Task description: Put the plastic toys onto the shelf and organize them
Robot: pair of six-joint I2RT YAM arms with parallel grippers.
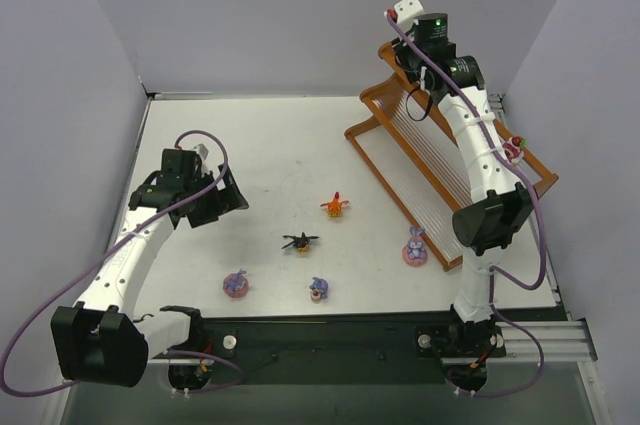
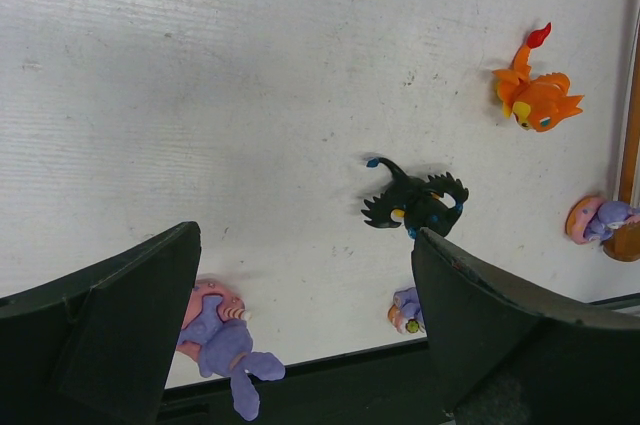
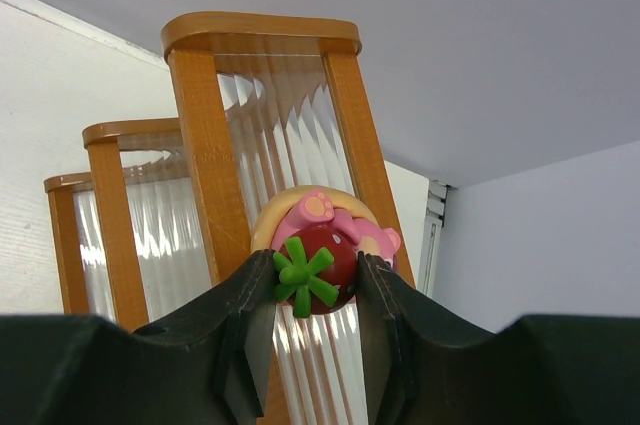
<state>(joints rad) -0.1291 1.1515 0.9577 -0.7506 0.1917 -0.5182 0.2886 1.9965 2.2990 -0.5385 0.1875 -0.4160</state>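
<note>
The orange-brown shelf (image 1: 395,195) stands at the right. My right gripper (image 1: 400,63) is over its far end, shut on a pink bear toy with a red strawberry (image 3: 322,250), held against the shelf's top tier (image 3: 200,145). Another pink-red toy (image 1: 513,148) sits at the shelf's right side. On the table lie an orange toy (image 1: 335,205), a black winged toy (image 1: 299,241) and three purple toys (image 1: 415,247), (image 1: 236,283), (image 1: 319,290). My left gripper (image 1: 228,195) is open and empty above the table's left; its view shows the black toy (image 2: 418,201) and a purple toy (image 2: 218,340).
Grey walls close in the table on the left, back and right. The black front rail (image 1: 330,330) runs along the near edge between the arm bases. The right arm's forearm crosses over the shelf's middle.
</note>
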